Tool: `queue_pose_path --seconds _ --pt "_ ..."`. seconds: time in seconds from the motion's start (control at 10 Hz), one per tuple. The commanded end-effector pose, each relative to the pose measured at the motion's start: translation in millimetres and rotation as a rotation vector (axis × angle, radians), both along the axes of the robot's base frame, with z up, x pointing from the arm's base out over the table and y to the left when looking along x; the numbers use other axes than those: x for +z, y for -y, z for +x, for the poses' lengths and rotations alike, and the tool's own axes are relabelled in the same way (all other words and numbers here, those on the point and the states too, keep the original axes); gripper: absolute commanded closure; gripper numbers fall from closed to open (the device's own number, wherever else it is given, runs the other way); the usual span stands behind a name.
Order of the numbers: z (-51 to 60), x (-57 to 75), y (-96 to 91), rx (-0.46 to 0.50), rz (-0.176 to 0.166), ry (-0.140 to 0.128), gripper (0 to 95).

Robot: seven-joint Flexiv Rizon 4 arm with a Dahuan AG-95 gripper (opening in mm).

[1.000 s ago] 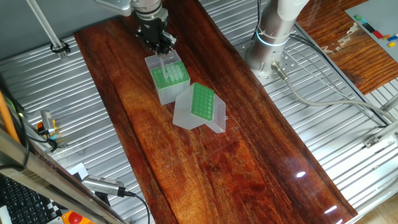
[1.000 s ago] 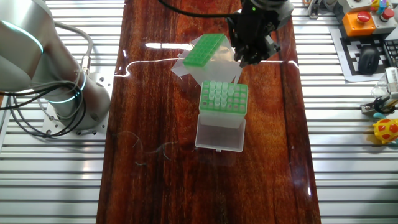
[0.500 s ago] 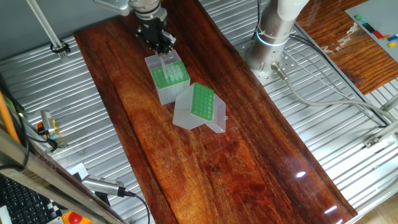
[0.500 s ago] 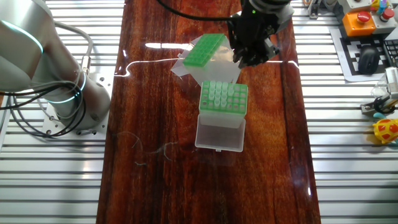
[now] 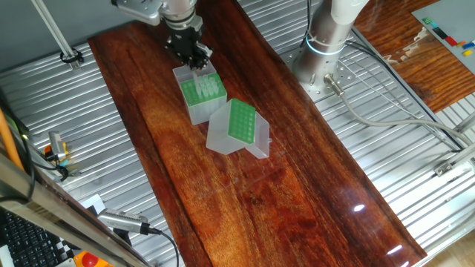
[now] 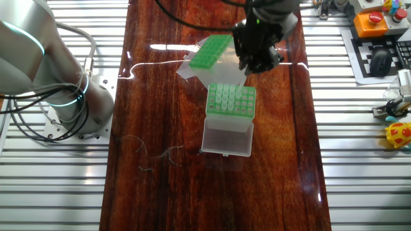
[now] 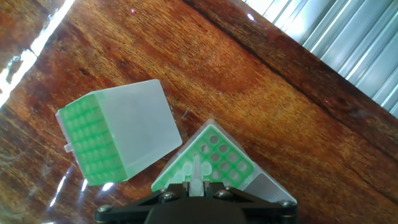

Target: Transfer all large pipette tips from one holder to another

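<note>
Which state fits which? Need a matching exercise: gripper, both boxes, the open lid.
Things:
1 gripper
2 upright box
3 tipped box
4 lid

States:
A on its side, grid facing sideways
B folded open, lying flat
C shut on a tip
D under the gripper, tips standing in its grid

Pairs: 1-C, 2-D, 3-A, 4-B

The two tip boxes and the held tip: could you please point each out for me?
Grey-sided box (image 6: pixel 211 54), the other fixed view, on its green top.
Clear-sided box (image 6: pixel 231 102), the other fixed view, on its green grid.
Held tip (image 7: pixel 197 174), hand view, on its shaft.
</note>
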State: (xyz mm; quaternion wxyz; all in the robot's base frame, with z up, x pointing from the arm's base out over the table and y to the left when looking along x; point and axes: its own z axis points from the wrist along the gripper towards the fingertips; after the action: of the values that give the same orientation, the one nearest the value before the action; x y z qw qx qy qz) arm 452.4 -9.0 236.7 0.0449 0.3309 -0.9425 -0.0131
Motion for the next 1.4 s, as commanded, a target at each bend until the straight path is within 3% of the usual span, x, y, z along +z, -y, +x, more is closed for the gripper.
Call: queue_pose_path --seconds 0.1,0.2,0.3,0.6,0.9,1.1,1.4 --pt "-1.6 -14.1 -0.1 0.003 0.002 0.003 95.0" --pt "-1.5 -19.8 0.1 0.009 0.004 0.007 57.0" --pt "-1.4 -23.3 0.3 0.017 0.007 0.013 38.0" --pt "-1.4 -24.0 -0.6 0.02 0.006 0.013 38.0" --pt "-1.7 -22.4 3.8 0.019 0.0 0.02 95.0" --pt "-1.7 -22.4 3.8 0.014 0.015 0.018 95.0" --pt "-1.7 -22.4 3.8 -0.033 -0.028 0.001 95.0"
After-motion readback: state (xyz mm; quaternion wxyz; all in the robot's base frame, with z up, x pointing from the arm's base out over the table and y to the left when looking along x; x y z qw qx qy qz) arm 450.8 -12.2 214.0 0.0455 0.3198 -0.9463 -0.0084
